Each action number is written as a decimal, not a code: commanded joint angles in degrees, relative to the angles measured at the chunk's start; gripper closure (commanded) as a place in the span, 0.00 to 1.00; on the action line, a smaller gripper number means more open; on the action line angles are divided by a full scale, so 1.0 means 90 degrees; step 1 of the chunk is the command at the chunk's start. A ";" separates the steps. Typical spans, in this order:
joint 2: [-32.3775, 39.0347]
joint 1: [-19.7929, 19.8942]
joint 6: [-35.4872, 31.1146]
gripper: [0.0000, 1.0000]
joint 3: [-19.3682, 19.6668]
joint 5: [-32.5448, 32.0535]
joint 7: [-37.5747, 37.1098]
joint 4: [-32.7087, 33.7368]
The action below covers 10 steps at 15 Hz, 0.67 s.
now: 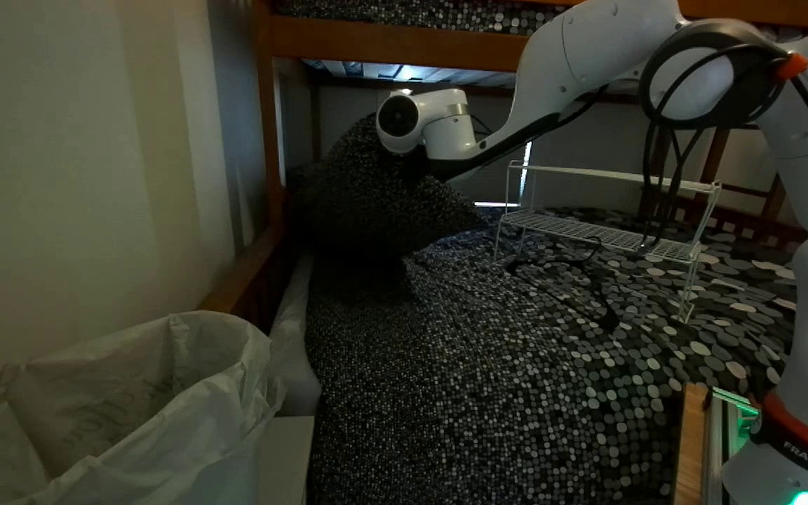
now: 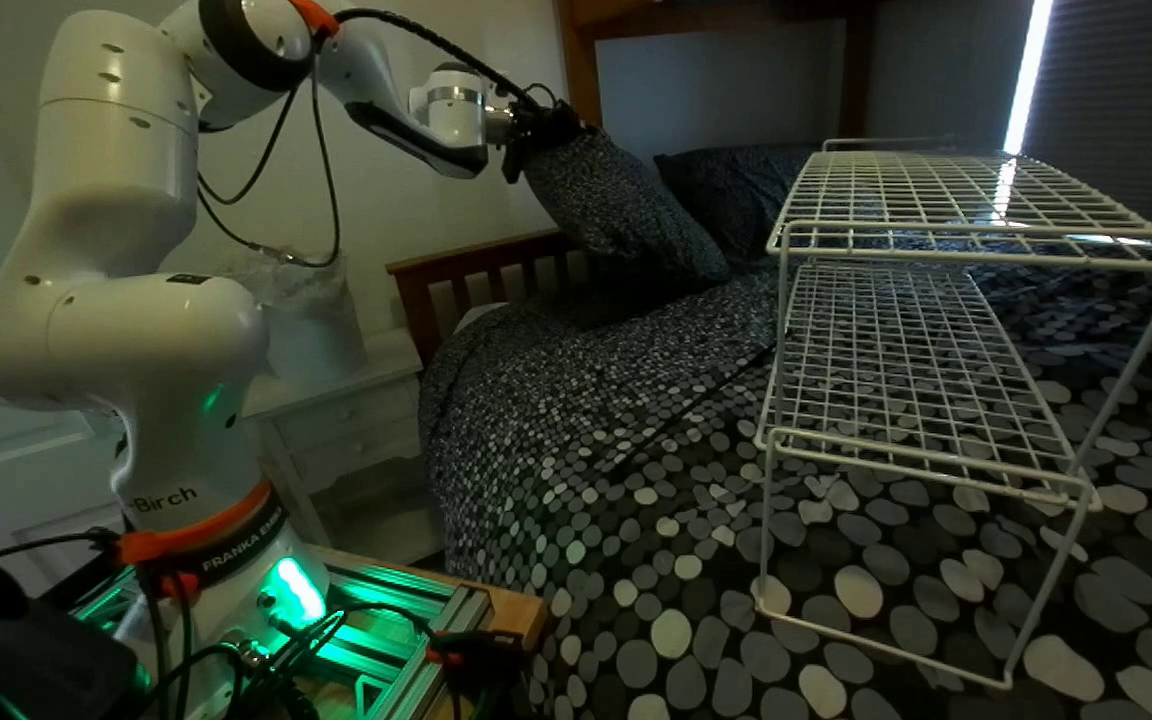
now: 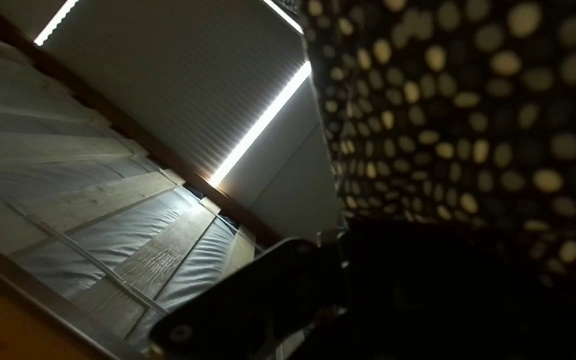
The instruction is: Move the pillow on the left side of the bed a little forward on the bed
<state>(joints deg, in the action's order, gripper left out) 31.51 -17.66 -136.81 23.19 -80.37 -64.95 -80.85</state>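
Black with pale dots, the pillow [image 2: 626, 210] stands tilted near the headboard [image 2: 481, 252], at the left of the surface [image 2: 636, 460] in both exterior views, and the hand [image 2: 546, 140] appears to pinch its upper end. We cannot see how deep that grip goes; if it is shallow, a brisk pull could strip the pillow free and let it flop down where it is. Carried too far forward, it might bump the wire rack [image 2: 921, 385] to the right, and were we to lift higher, the arm [image 1: 572, 63] could meet the bunk rail [image 1: 397, 43] overhead
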 commanded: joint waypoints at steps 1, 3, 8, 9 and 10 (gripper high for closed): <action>-0.1004 0.0676 0.0620 0.99 -0.0721 -0.0541 0.0644 -0.1375; -0.1360 0.1070 0.0947 0.99 -0.0902 -0.0601 0.0851 -0.2015; -0.1811 0.2020 0.1652 0.99 -0.0977 -0.0709 0.1232 -0.3104; -0.1807 0.2201 0.1739 0.99 -0.0912 -0.0948 0.1201 -0.3202; -0.1853 0.2380 0.1794 0.99 -0.0846 -0.1236 0.1219 -0.3190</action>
<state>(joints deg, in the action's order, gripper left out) 18.37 -0.82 -124.70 15.35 -85.44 -54.94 -105.98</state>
